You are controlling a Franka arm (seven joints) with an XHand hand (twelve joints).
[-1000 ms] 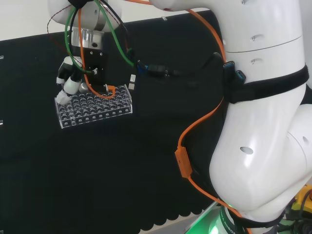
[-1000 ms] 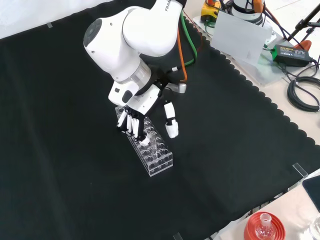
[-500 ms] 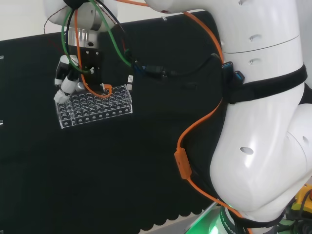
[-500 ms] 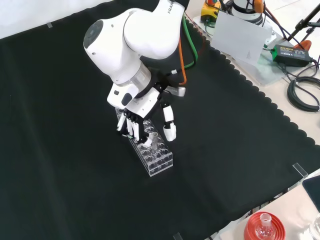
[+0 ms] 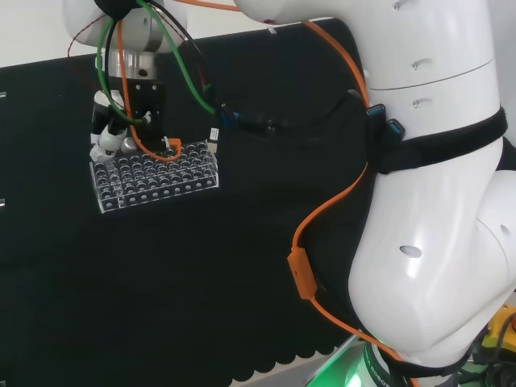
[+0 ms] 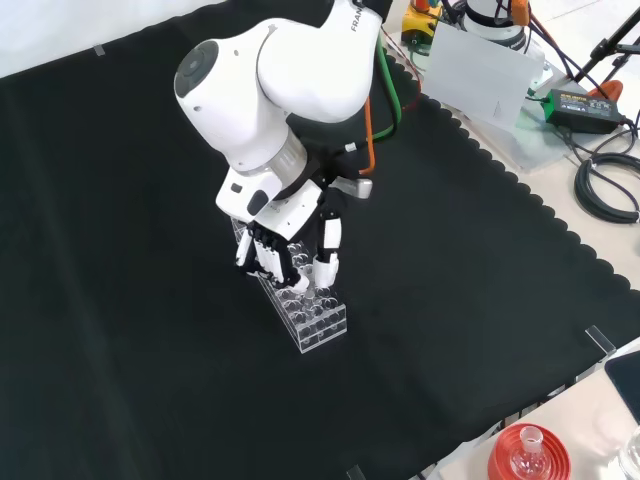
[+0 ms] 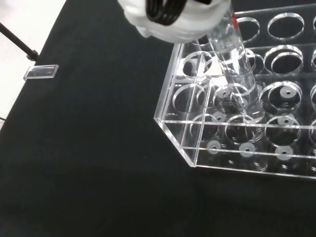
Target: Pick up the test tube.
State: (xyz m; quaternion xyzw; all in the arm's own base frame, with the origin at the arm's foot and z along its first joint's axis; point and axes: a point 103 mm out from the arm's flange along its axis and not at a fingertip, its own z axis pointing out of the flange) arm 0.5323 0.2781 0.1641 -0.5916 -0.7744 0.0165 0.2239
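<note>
A clear plastic rack (image 5: 153,173) with many round holes lies on the black cloth. The black and white hand (image 5: 109,137) hangs over its left end in the head view. In the front view the hand (image 6: 285,245) covers the far end of the rack (image 6: 318,318), fingers curled down and thumb drawn in beside them. Up close, a clear test tube (image 7: 232,64) stands tilted in a hole near the end of the rack (image 7: 197,148). Its top runs up into the white part of the hand (image 7: 173,17), which closes on it.
A red ribbed stand with a small flask (image 6: 528,452) sits off the cloth at the front view's lower right. A white panel (image 6: 480,75), a power brick (image 6: 580,105) and cables lie beyond the scalloped cloth edge. A small clear tag (image 7: 41,72) lies at the cloth's edge.
The thumb has swung in from its spread position to sit against the fingers. The hand has shifted slightly left in the head view, toward the rack's end.
</note>
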